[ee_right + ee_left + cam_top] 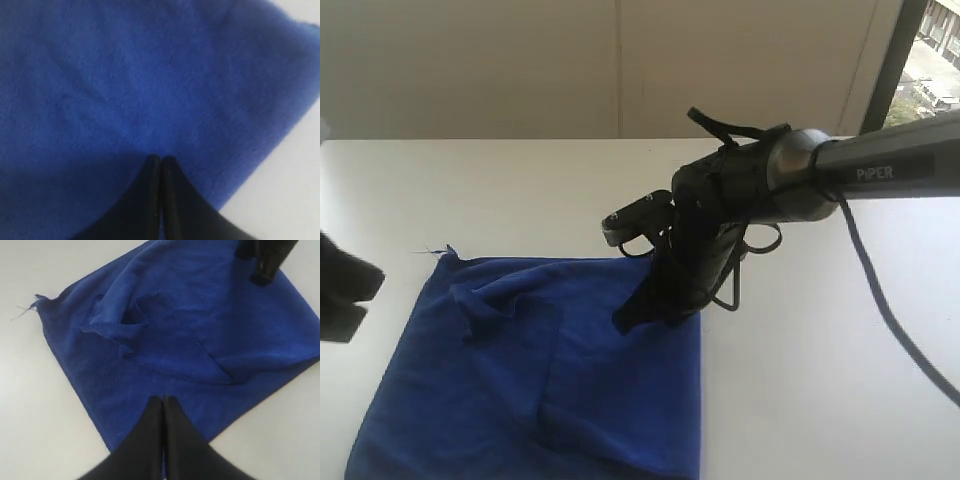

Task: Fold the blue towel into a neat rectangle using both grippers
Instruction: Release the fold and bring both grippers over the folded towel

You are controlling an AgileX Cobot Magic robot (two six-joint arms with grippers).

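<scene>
The blue towel point(550, 370) lies on the white table point(800, 380), rumpled, with a loose flap folded over near its far left corner point(135, 320). My right gripper point(625, 322) is shut, its tips down at the cloth near the towel's far right part point(161, 158). No cloth shows between its jaws. The towel point(125, 75) fills most of the right wrist view. At the left edge of the exterior view, my left gripper point(350, 290) hangs shut above the table. Its tips point(164, 399) stand over the towel's edge with nothing between them.
The right arm marked PiPER point(870, 165) reaches in from the right, trailing a black cable point(890, 310) over the table. A pale wall point(620, 60) stands behind and a window point(935, 50) at the upper right. A frayed thread point(25, 312) sticks out of one towel corner.
</scene>
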